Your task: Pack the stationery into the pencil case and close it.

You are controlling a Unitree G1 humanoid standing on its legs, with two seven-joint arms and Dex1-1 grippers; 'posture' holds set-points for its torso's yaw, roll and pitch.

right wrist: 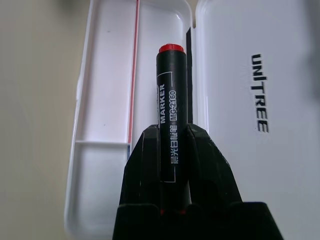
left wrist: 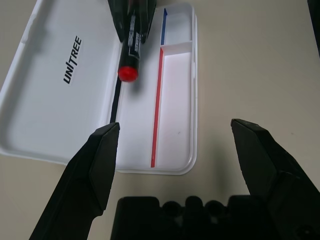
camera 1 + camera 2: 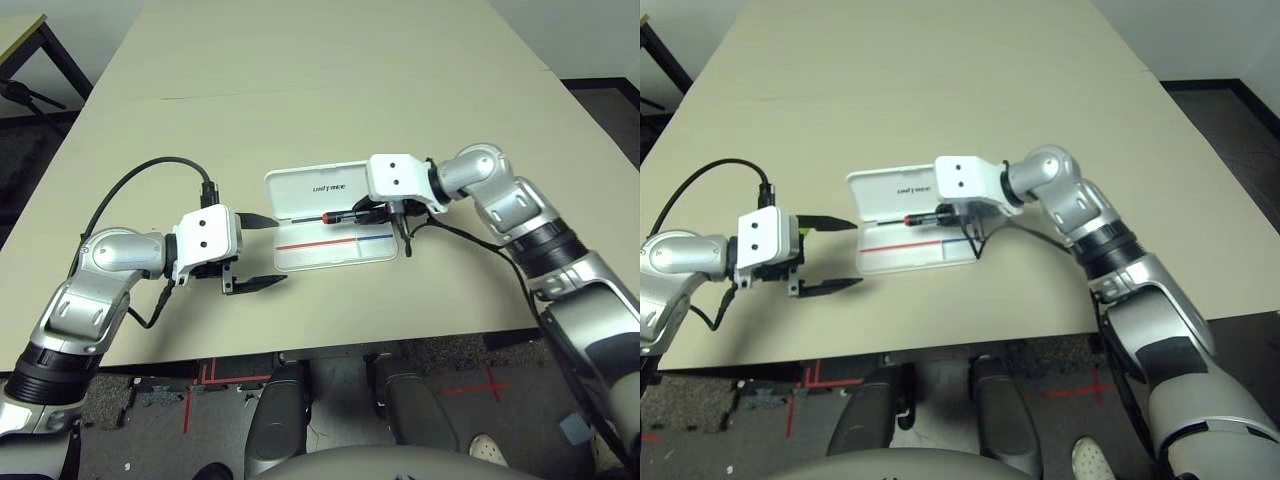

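Nearest the robot, the left gripper [image 3: 252, 252] hung just above the beige table [image 3: 330, 90] off the case's left end, black fingers [image 2: 97, 165] spread wide with nothing between them; it pointed toward the pencil case [image 3: 330, 217], near it but not touching. The case lay open and flat — tray half closer to the robot, lid half beyond it with the dark "UNITREE" lettering [image 2: 72, 60] showing on the lid's inner face; a thin red-and-blue divider edge ran lengthwise in the tray beside a small end compartment; rest of the tray looked bare white. Over the case from its right end, the right gripper [image 3: 372, 211] was clamped on the black marker [image 1: 172, 105] — fingers pinching the barrel, red cap [image 2: 128, 73] pointing toward the case's left end; the marker sat roughly level over the hinge line between tray and lid; couldn't tell whether it touched the plastic.
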